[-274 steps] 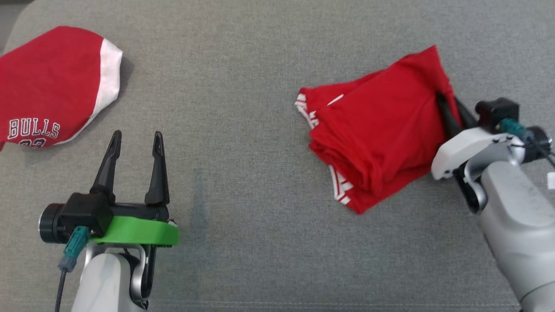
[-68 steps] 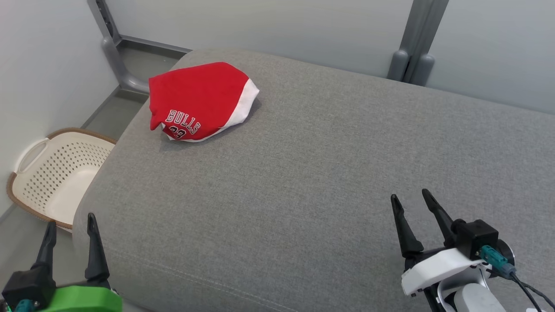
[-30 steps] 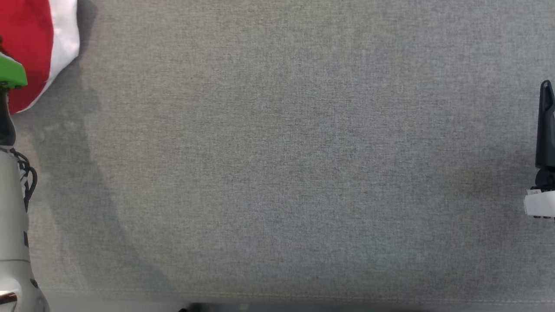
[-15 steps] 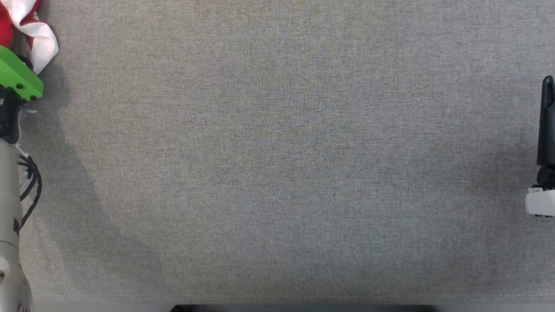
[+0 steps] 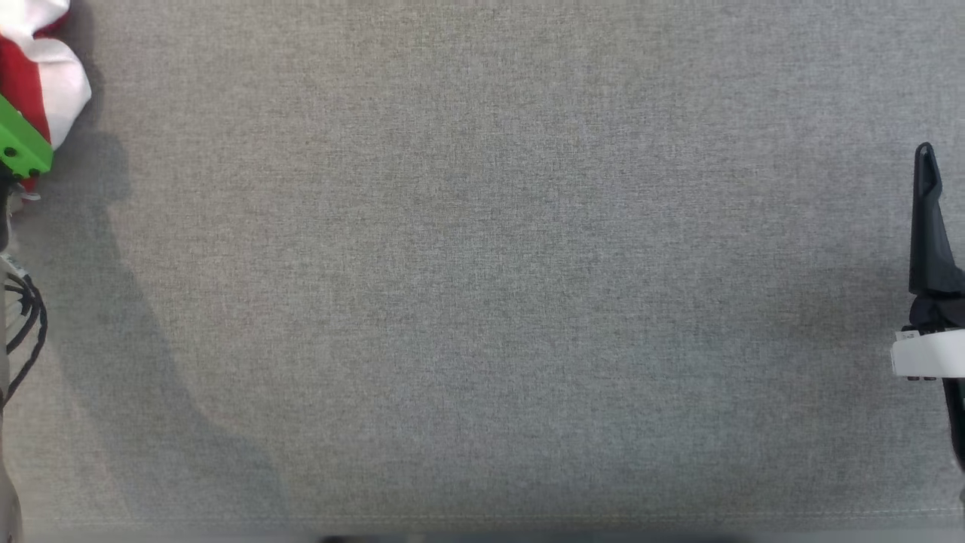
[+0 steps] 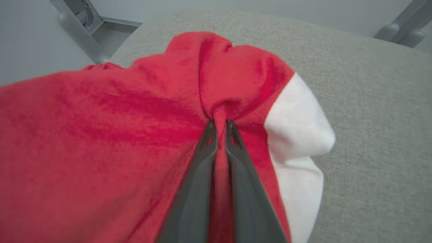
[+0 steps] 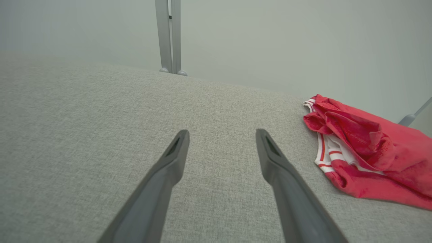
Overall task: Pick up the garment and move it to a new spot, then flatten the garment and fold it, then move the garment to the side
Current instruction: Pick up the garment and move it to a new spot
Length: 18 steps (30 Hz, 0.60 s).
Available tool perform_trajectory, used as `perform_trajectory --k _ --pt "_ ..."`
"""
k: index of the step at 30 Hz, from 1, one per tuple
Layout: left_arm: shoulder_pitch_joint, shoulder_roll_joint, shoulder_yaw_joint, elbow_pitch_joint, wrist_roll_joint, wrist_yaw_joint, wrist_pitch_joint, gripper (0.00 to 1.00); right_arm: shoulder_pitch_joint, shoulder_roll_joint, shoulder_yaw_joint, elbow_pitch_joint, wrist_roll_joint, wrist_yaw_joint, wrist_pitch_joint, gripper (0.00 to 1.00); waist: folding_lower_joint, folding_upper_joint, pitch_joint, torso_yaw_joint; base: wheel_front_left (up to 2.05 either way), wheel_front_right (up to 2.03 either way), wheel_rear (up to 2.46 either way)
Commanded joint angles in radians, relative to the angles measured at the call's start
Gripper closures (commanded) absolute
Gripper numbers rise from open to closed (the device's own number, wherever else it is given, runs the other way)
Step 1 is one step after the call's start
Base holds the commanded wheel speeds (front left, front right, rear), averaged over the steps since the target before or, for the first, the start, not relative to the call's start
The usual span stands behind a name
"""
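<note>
left gripper [image 6: 220,125] pressed together on a raised pleat of the red garment [image 6: 111,141], which lies bunched at the left end of the grey cushion [image 5: 482,302], its white band turned toward the middle. right gripper [image 7: 221,138] spread wide and holding nothing, above bare cushion, with a second red garment [image 7: 368,162] lying off to its right. the knit appears light, soft and limp. it will likely sag and drape when lifted, so a hold near a hem or corner should spread it better than this pinch in the body of the cloth.
</note>
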Motion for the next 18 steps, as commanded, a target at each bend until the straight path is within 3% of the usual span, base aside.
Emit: perform_trajectory --k 1,9,18 --pt "0.001 0.015 -0.006 -0.01 -0.012 0.002 -0.029 1.0 -0.01 0.008 0.005 0.011 0.001 -0.002 -0.012 0.0 -0.0001 0.0 -0.023 -0.002 0.0 0.0 0.0" --pt "-0.04 0.058 -0.075 -0.064 0.007 0.002 -0.133 1.0 -0.031 0.047 0.051 0.105 0.016 -0.002 -0.068 0.0 -0.0001 0.0 -0.096 -0.029 0.0 0.0 0.0" --pt "-0.121 0.077 -0.172 -0.208 0.054 0.002 -0.184 1.0 -0.05 0.106 0.087 0.234 0.029 -0.002 -0.147 0.0 -0.0001 0.0 -0.187 -0.108 0.0 0.0 0.0"
